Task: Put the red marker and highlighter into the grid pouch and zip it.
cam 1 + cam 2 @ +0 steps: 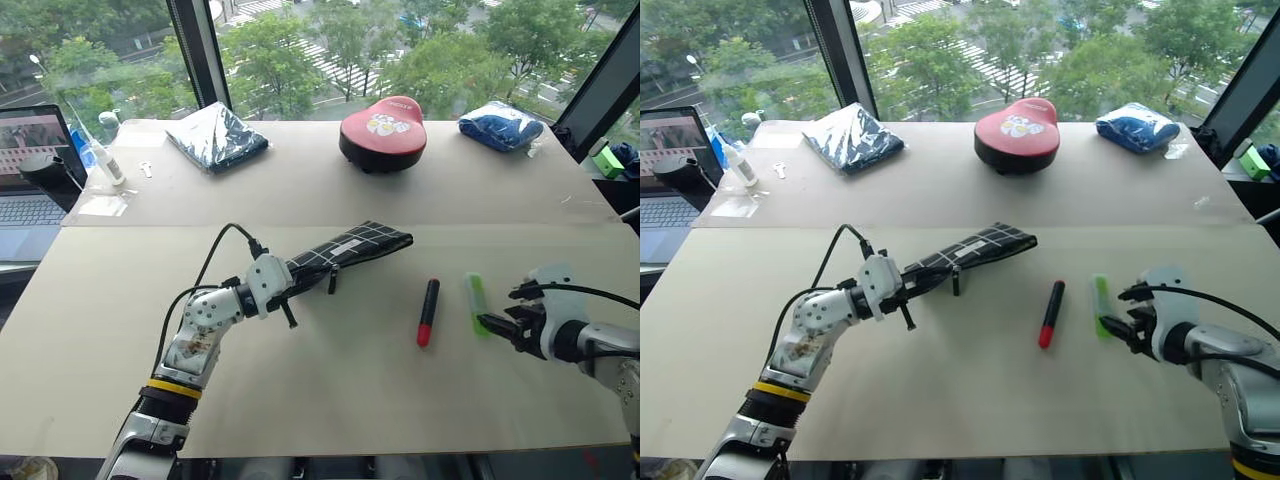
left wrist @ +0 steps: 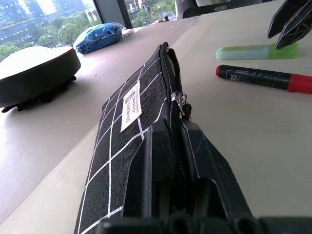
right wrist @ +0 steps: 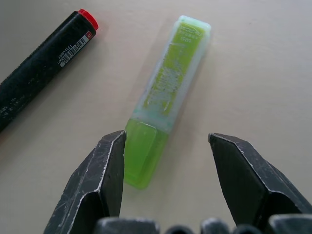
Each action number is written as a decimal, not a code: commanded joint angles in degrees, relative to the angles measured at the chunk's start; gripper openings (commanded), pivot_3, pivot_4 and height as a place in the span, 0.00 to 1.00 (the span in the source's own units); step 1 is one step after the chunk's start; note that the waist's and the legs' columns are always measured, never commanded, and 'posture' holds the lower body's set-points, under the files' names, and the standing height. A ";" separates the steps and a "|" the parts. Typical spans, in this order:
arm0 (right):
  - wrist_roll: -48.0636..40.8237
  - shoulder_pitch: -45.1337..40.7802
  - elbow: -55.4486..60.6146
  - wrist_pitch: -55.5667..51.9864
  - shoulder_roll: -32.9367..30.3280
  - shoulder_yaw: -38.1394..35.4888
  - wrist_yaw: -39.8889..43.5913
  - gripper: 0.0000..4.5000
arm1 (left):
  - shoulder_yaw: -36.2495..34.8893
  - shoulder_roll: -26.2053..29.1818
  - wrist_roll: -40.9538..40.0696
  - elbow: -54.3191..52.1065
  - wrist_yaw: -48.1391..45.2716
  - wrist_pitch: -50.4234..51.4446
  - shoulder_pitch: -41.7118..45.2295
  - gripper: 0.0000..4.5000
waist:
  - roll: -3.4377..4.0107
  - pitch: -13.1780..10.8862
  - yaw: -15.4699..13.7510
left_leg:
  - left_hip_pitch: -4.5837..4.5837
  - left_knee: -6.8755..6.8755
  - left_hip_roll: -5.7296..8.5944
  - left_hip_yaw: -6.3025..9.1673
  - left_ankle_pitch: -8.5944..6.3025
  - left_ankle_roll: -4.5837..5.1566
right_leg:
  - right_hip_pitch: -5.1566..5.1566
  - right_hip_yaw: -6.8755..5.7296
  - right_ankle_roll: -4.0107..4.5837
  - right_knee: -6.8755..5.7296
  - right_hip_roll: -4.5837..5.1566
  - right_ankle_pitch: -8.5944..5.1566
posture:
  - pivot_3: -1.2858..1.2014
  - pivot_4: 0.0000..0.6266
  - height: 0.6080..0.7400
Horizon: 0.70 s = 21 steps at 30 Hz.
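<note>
Window-side worktop (image 1: pixel 330 380). Your left gripper (image 1: pixel 290 292) clenched on pouch (image 1: pixel 350 247) end, mouth unzipped. Right gripper (image 3: pixel 165 161) spread over highlighter (image 3: pixel 165 97), beside marker (image 1: pixel 428 312). Step: highlighter pickup. Next: lower, pinch, carry to pouch mouth.

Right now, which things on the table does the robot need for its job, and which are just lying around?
For the job:
- grid pouch, clamped in the left gripper
- highlighter, between the open fingers of the right gripper
- red marker, lying beside the highlighter

Just lying about:
- red and black case
- dark plastic-wrapped bundle
- blue bundle
- laptop
</note>
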State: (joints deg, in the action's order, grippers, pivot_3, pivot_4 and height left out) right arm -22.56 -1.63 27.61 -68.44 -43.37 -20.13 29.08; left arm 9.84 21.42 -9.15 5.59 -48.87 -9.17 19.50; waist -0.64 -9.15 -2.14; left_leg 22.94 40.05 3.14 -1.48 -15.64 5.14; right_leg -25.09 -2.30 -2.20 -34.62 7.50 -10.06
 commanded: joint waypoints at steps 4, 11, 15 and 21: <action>1.35 -1.54 -2.08 -0.44 1.73 1.24 -3.66 0.67 | -0.19 -0.74 -0.49 -0.07 -0.53 -1.96 1.07 0.00 | 0.00 0.00 -0.09 | 0.01 0.06 0.02 0.00 0.00 0.01 | 0.03 0.00 0.00 0.00 0.00 0.00 | 0.52 0.24 1.00; 3.69 -3.84 -6.72 2.55 1.54 6.13 -4.87 0.67 | -0.41 -0.70 -0.40 -0.57 -0.15 -2.03 0.54 0.00 | -0.10 0.06 0.21 | -0.08 0.11 0.01 0.00 -0.02 0.05 | 0.13 -0.01 -0.01 0.00 -0.05 0.00 | 0.52 0.24 1.00; 4.91 -4.28 -9.45 4.65 1.14 8.44 -4.92 0.58 | -0.60 -0.49 -0.31 -1.19 0.21 -1.95 0.08 0.00 | -0.21 0.10 0.64 | -0.35 0.12 -0.01 0.02 -0.04 0.08 | 0.46 -0.03 -0.03 0.06 -0.06 -0.01 | 0.52 0.24 1.00; 6.53 -3.99 -12.41 8.45 0.11 8.77 -4.96 0.23 | -0.93 -0.26 -0.18 -2.25 0.98 -1.53 -0.44 0.00 | -0.21 0.10 0.71 | -0.69 0.11 -0.05 0.04 -0.13 0.21 | 0.93 -0.04 -0.16 0.42 -0.07 -0.02 | 0.52 0.24 1.00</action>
State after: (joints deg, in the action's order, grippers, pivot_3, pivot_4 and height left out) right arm -18.32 -6.31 17.47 -60.65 -42.18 -11.82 24.94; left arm 9.86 21.08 -9.12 5.58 -48.53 -9.89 19.17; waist -0.86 -9.04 -1.43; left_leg 22.25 40.17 3.10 -1.44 -15.78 5.37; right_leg -24.15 -2.34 -2.40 -34.15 7.44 -10.04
